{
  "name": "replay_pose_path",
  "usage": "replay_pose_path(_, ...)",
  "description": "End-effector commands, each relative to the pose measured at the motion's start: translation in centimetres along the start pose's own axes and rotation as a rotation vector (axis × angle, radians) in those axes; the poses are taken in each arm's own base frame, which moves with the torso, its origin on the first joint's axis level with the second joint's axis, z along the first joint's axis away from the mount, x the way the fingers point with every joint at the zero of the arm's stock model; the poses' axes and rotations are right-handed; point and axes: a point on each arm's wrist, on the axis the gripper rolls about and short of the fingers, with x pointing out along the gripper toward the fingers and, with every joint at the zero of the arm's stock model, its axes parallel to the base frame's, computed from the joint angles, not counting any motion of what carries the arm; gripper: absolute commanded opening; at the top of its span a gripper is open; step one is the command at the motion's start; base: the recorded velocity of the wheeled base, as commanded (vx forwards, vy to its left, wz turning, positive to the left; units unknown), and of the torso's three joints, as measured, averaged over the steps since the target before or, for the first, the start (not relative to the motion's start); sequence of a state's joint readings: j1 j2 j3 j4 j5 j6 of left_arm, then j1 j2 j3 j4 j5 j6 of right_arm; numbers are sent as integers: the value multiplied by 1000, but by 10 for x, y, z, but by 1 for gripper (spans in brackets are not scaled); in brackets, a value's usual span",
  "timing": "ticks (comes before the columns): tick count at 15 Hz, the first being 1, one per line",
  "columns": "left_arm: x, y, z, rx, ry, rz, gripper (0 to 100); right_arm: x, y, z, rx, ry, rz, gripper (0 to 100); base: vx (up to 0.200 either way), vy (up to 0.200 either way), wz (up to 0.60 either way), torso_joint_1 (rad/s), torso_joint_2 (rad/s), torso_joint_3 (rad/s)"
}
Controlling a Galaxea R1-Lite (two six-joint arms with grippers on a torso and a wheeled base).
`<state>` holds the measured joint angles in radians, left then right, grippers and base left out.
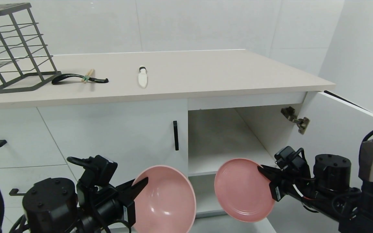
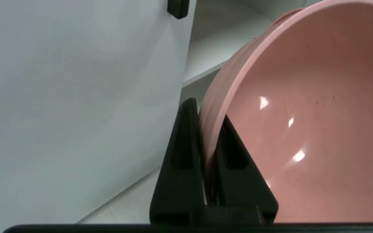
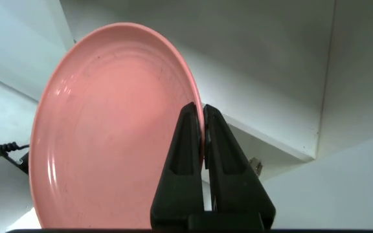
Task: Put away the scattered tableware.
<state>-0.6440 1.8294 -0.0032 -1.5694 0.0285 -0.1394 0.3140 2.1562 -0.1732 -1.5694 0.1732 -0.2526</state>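
Our left end effector [image 1: 142,184] grips the bowl [image 1: 170,202] and our right end effector [image 1: 262,169] the plate [image 1: 240,191], neither yet in the open cabinet [image 1: 219,136]; ladle [image 1: 64,77] and chopsticks [image 1: 88,75] lie on the worktop [image 1: 206,71].

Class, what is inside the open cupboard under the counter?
A white shelf with nothing visible on it. Below it, the pink plate and pink bowl, held in front of the cupboard, hide most of the space.

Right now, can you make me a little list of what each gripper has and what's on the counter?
left gripper: shut on pink bowl, at its rim
right gripper: shut on pink plate, at its rim
cupboard: door open
counter: black spoon, chopsticks, small white utensil, wire rack
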Motion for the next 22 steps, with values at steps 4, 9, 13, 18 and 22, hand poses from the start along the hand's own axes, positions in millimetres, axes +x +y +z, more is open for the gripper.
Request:
replay_pose_path(4, 2, 0, -3, 1, 15, 1, 0, 5, -2, 3, 0, -21, -8, 0, 0, 0, 0, 0, 0, 0)
replay_pose_path(9, 3, -1, -5, 15, 26, -2, 0, 21, -4, -4, 19, -8, -4, 0, 200, 0, 0, -1, 2, -35)
replay_pose_path(13, 3, -1, -6, 17, 32, -1, 0, 40, 1, -5, 10, -22, 17, 0, 0, 0, 0, 0, 0, 0)
replay_pose_path(18, 4, -1, -7, 17, 36, -1, 0, 69, -2, 5, 31, -104, 6, 0, 0, 0, 0, 0, 0, 0)
replay_pose_path(22, 4, -1, -7, 17, 38, 0, 0, 91, -5, 11, 138, -162, 8, 0, 0, 0, 0, 0, 0, 0)
